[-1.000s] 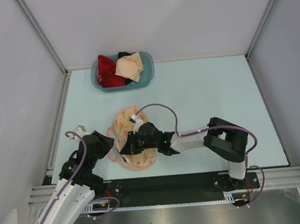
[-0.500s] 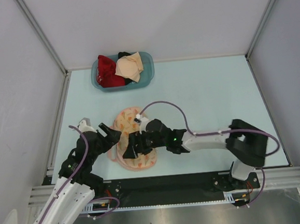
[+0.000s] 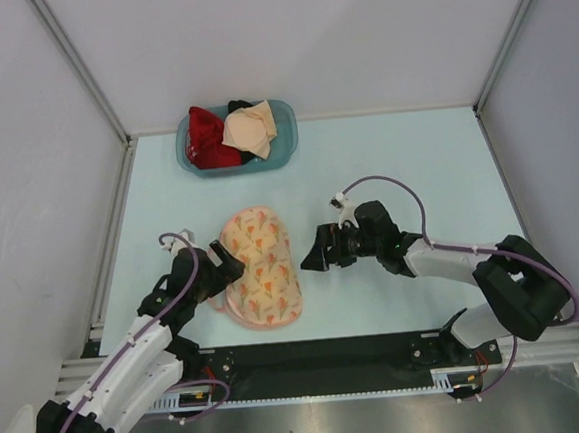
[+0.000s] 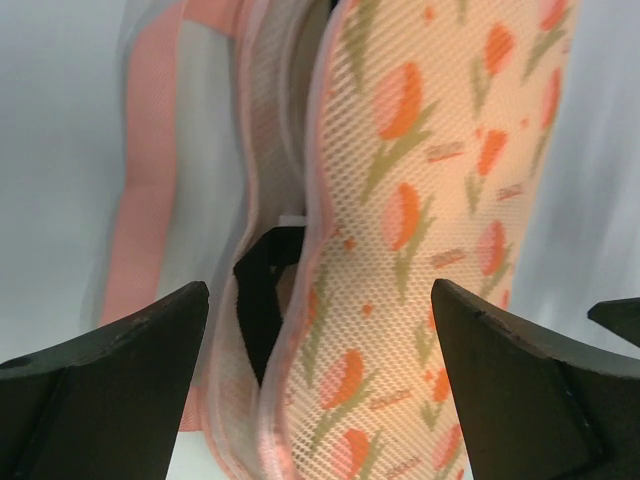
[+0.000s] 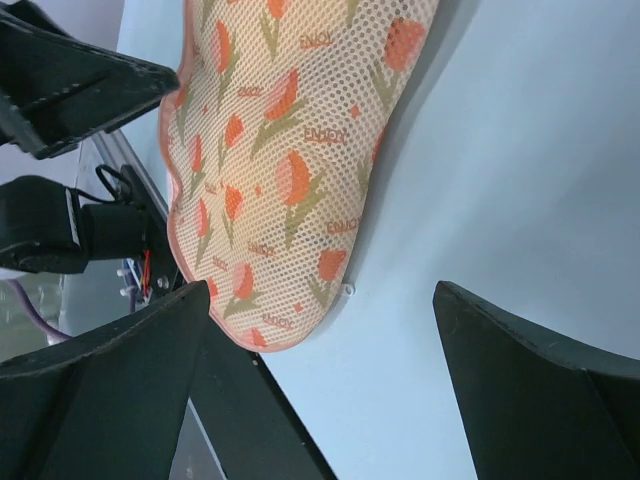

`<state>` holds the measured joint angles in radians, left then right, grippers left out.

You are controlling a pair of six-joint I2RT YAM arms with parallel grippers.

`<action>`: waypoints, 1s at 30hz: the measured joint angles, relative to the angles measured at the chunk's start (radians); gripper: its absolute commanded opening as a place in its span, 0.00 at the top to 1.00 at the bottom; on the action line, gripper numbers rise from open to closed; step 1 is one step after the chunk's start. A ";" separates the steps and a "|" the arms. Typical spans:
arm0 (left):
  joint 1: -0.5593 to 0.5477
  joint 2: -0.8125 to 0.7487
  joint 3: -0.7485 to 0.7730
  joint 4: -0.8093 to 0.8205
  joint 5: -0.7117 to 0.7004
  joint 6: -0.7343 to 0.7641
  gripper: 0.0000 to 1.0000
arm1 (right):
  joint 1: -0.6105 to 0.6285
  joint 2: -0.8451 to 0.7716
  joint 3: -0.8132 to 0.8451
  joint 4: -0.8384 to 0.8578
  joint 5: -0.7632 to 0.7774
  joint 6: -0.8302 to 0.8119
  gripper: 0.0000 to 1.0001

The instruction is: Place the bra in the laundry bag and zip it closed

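1. The laundry bag (image 3: 261,267) lies flat on the table (image 3: 396,168), its tulip-printed mesh face up.
2. The left hand (image 3: 221,265) is at the bag's left edge, jaws spread wide and gripping nothing. In the left wrist view the hand (image 4: 318,290) looks straight at the bag's rim, and neither finger touches the fabric.
3. The right hand (image 3: 318,259) is to the right of the bag and clear of it, with bare table between them. Its jaws are also wide apart and empty. The right wrist view shows the hand (image 5: 322,290) looking across the bag's right edge.
4. The bra cannot be seen anywhere on the table. No yellow shows, so it is judged to be inside the bag.
5. On the bag's left side the two halves of the rim stand slightly apart, and a black strip (image 4: 262,300) sits in the gap. I cannot tell whether this is a strap or part of the zipper.
6. Beyond the bag's far edge, the blue basket (image 3: 285,137) holds a red garment (image 3: 208,138) and a beige garment (image 3: 250,129).
7. Progress: the bra appears to have been placed in the bag. Closure cannot be confirmed, and the gap on the left suggests the zip needs finishing or checking.
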<state>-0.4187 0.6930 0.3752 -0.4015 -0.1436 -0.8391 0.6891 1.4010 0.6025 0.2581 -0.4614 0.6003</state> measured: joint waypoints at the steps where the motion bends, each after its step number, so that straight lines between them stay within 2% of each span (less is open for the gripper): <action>1: 0.002 0.003 -0.020 0.009 -0.001 -0.008 0.02 | -0.010 0.021 0.000 0.018 -0.025 -0.007 0.00; 7: 0.059 0.064 -0.102 0.069 0.008 -0.045 0.14 | -0.020 0.205 0.010 0.159 -0.131 0.005 0.04; 8: 0.076 0.080 -0.106 0.096 0.014 -0.050 0.24 | -0.020 0.236 0.010 0.182 -0.142 0.015 0.05; 13: 0.156 0.142 -0.128 0.196 0.045 -0.049 0.53 | -0.018 0.346 0.045 0.299 -0.197 0.076 0.09; 14: 0.164 0.151 -0.133 0.214 0.052 -0.048 0.63 | -0.016 0.369 0.056 0.320 -0.205 0.090 0.09; 20: 0.177 0.201 -0.145 0.262 0.081 -0.030 0.85 | -0.002 0.450 0.135 0.354 -0.216 0.127 0.12; 25: 0.182 0.216 -0.145 0.277 0.088 -0.020 0.89 | 0.019 0.528 0.215 0.365 -0.229 0.157 0.19; 26: 0.182 0.217 -0.145 0.278 0.088 -0.016 0.94 | 0.024 0.542 0.229 0.371 -0.230 0.164 0.21; 30: 0.183 0.219 -0.145 0.282 0.089 -0.013 0.97 | 0.045 0.605 0.243 0.470 -0.243 0.240 0.33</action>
<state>-0.2359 0.9123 0.2298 -0.1200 -0.0547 -0.8516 0.7345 2.0064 0.8459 0.7277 -0.7048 0.8402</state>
